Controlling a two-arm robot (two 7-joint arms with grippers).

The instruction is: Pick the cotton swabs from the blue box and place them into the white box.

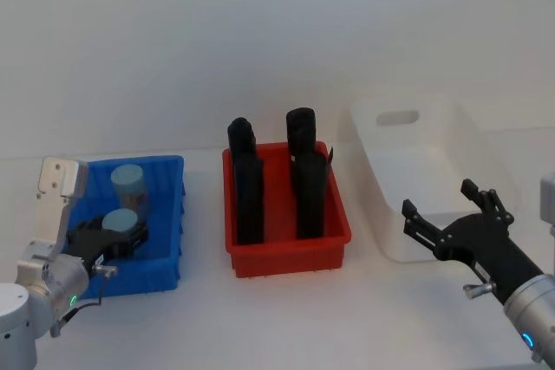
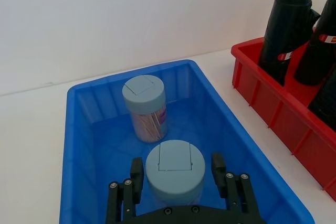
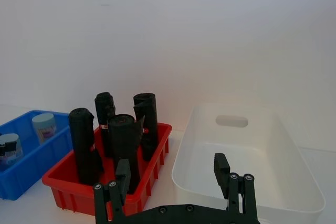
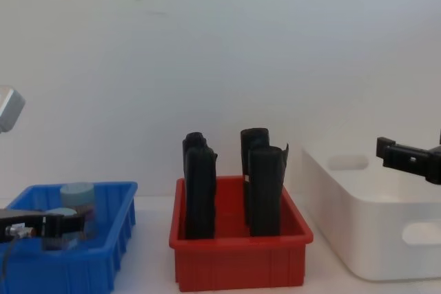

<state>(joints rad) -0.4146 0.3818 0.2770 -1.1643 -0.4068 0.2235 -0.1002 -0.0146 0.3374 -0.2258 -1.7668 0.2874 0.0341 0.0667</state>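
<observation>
- Cotton swabs [image 1: 128,184]: two upright in blue box [image 1: 175,240], lower left.
- Red bin [image 1: 286,257] of black rolls [image 1: 249,197], centre; white box [image 1: 381,171] right.
- Left gripper [image 1: 121,233] spread around nearer tub [image 2: 175,171]; right gripper [image 1: 438,198] spread.

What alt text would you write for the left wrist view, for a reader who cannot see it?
The left pincer straddles the near tub in the blue box, a finger at each side. A second tub stands behind; a red bin of black rolls sits beside.
</observation>
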